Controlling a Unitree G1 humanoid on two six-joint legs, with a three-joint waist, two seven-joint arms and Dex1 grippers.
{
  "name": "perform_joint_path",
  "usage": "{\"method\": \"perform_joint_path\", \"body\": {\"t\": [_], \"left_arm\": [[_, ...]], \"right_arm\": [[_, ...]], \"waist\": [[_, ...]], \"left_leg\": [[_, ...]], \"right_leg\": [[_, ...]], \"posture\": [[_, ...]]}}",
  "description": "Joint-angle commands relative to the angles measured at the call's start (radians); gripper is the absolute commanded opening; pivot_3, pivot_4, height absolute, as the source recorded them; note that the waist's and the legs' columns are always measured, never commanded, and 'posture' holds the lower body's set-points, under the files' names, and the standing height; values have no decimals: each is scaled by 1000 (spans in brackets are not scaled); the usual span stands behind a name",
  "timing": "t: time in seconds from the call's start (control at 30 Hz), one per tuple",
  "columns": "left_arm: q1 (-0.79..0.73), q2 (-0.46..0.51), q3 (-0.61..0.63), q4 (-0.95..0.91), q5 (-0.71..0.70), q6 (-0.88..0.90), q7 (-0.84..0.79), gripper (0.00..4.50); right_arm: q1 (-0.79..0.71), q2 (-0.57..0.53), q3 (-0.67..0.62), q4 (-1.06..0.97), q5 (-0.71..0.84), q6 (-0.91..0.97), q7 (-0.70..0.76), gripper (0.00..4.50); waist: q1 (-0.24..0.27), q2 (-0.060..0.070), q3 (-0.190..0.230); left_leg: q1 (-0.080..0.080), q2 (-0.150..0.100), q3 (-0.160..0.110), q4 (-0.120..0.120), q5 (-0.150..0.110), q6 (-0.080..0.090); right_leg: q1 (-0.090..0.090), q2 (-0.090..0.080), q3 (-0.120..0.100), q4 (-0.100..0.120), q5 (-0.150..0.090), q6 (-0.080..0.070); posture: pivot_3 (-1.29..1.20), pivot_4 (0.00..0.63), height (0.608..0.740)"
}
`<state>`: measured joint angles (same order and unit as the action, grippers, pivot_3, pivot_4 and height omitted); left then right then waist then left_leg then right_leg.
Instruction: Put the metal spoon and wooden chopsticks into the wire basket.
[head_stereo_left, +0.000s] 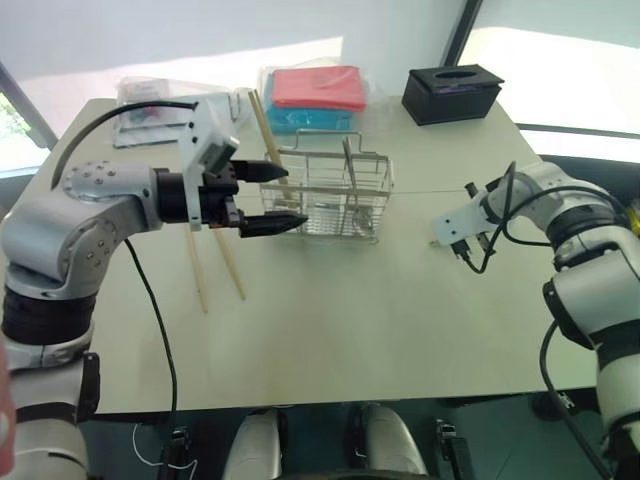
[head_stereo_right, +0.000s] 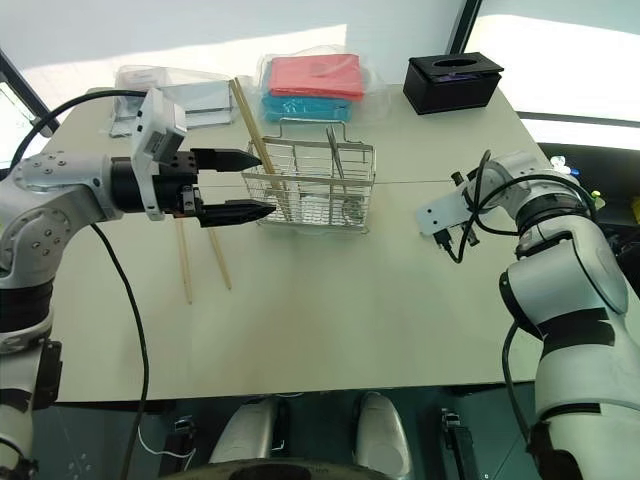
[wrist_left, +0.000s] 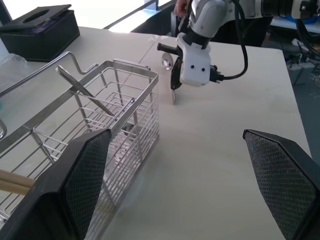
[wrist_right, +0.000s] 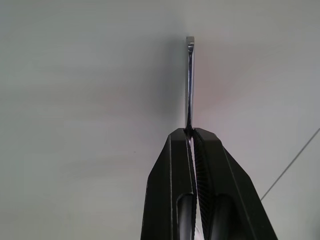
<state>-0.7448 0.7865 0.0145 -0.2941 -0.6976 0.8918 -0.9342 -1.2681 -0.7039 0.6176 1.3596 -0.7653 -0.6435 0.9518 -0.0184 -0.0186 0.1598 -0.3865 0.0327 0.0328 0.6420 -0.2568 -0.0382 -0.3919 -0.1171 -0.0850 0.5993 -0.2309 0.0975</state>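
Left gripper (head_stereo_left: 278, 198) level, fingers spread wide; right gripper (head_stereo_left: 466, 250) angled downward, fingers pinched together.

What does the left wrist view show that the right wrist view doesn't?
Left wrist view, not the right: the wire basket with a metal utensil leaning inside, the ends of the wooden chopsticks, the black box, and the open left gripper. Right wrist view, not the left: a close look at the handle's flat end jutting past the closed fingertips. Shared: the right gripper shut on the metal spoon, over the table.
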Motion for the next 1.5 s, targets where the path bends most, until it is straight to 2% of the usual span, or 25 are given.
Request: {"method": "perform_joint_path", "body": {"t": [0.03,0.17,0.3,0.4,0.5,0.63,0.8,0.87,0.97,1.1,1.17,1.27,1.5], "left_arm": [[-37,4,24,-2,1,-14,3,4500],[-43,-9,25,13,2,-21,12,4500],[-58,-18,17,49,17,-45,3,4500],[-80,-29,0,87,40,-76,-13,4500],[-106,-46,-5,122,57,-99,-24,4500],[-126,-65,12,162,70,-119,-19,4500],[-117,-74,76,177,64,-121,27,4500],[-98,-72,109,159,52,-116,51,4500],[-72,-74,140,131,44,-111,78,4500],[-51,-83,167,118,35,-102,115,4500],[-49,-86,174,128,32,-100,126,4500],[-64,-84,169,149,36,-107,121,4500],[-92,-90,151,182,55,-133,116,4500]], "right_arm": [[0,-6,-9,0,8,-5,-3,64],[-6,-19,-9,-4,7,-14,-27,64],[-4,-24,-65,-2,70,0,22,64],[0,-37,-44,-14,42,-18,-41,64],[-24,-49,-77,-23,74,-21,-52,64],[-66,-83,-157,-51,161,-32,-18,64],[-87,-121,-354,-131,354,79,-59,64],[-72,-122,-497,-218,497,205,-100,64],[28,-100,-673,-502,675,479,-151,64],[253,-31,-813,-1058,798,864,-279,64],[336,-10,-830,-1243,807,996,-325,64],[386,5,-831,-1351,840,1095,-338,64],[326,13,-783,-1459,905,1194,-326,64]], "waist": [[0,0,0],[-1,0,0],[-1,0,0],[1,0,0],[2,0,0],[0,1,0],[-1,2,1],[-1,2,1],[5,2,1],[12,-1,-1],[16,-1,-1],[18,0,0],[8,0,0]], "left_leg": [[0,0,0,0,0,0],[0,0,0,0,0,0],[0,0,0,0,0,0],[-1,0,0,1,0,0],[-1,0,0,1,0,0],[-1,0,0,1,0,0],[-1,0,0,1,0,0],[-1,1,0,1,0,0],[-1,1,0,1,0,0],[-2,1,-1,2,0,1],[-3,1,-2,3,-1,1],[-4,0,-2,4,-3,5],[-4,0,-2,4,-5,8]], "right_leg": [[0,0,0,0,0,0],[0,0,0,0,0,0],[0,0,0,0,0,0],[0,0,0,0,0,0],[0,0,0,0,0,0],[0,0,0,0,0,0],[-1,0,0,0,0,0],[-1,0,0,0,0,0],[-1,0,0,0,0,0],[2,-1,-3,2,1,1],[2,-1,-3,2,1,2],[1,-1,-3,2,2,2],[0,-1,-3,1,2,2]], "posture": [[0,150,703],[0,150,703],[0,150,703],[0,150,703],[0,150,703],[0,150,703],[0,150,703],[0,150,703],[0,150,703],[0,150,703],[0,150,703],[0,150,703],[0,150,703]]}}
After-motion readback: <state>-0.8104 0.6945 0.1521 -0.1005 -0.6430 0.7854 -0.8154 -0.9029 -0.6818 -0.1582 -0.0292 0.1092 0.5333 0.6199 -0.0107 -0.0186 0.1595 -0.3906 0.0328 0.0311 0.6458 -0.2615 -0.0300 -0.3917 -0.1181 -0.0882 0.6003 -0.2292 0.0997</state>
